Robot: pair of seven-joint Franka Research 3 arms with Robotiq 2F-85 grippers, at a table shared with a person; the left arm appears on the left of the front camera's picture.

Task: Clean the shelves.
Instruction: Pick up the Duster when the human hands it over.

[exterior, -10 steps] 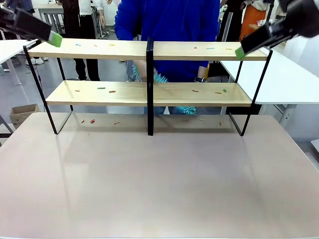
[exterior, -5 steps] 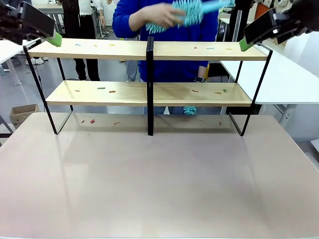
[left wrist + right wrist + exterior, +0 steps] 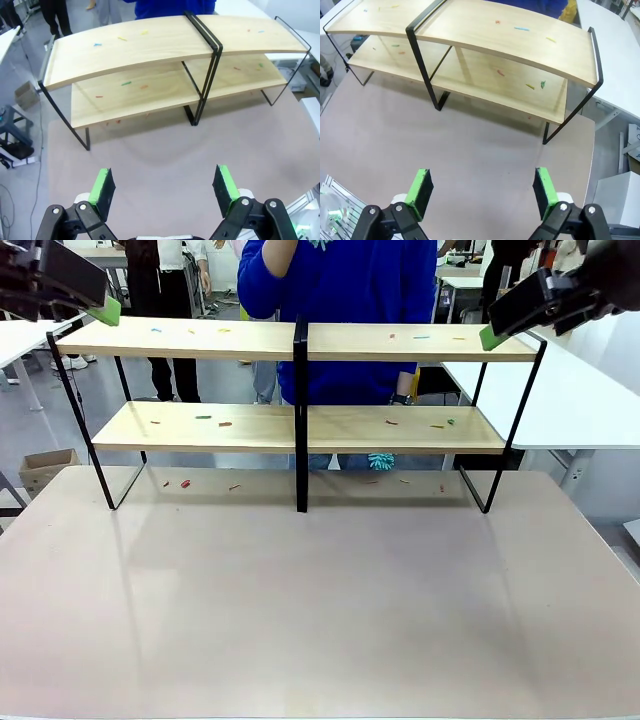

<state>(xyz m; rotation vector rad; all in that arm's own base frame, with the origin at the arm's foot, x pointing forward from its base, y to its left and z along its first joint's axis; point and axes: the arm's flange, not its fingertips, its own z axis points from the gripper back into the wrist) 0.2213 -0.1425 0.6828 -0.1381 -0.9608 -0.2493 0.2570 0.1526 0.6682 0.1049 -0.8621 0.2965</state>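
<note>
Wooden shelves [image 3: 200, 338], 2 tiers, left tool [image 3: 162, 174], right tool [image 3: 481, 173], both spread wide

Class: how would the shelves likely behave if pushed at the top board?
Probably stiff: the shelves are wooden boards in a metal frame. Likely light: the frame is thin. Pushed high, they might tip on narrow feet.

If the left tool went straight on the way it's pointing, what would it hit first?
Probably the beige tabletop in front of the shelves; nothing lies between the open left tool and it. Depth is unclear, so it might reach the lower board instead.
</note>
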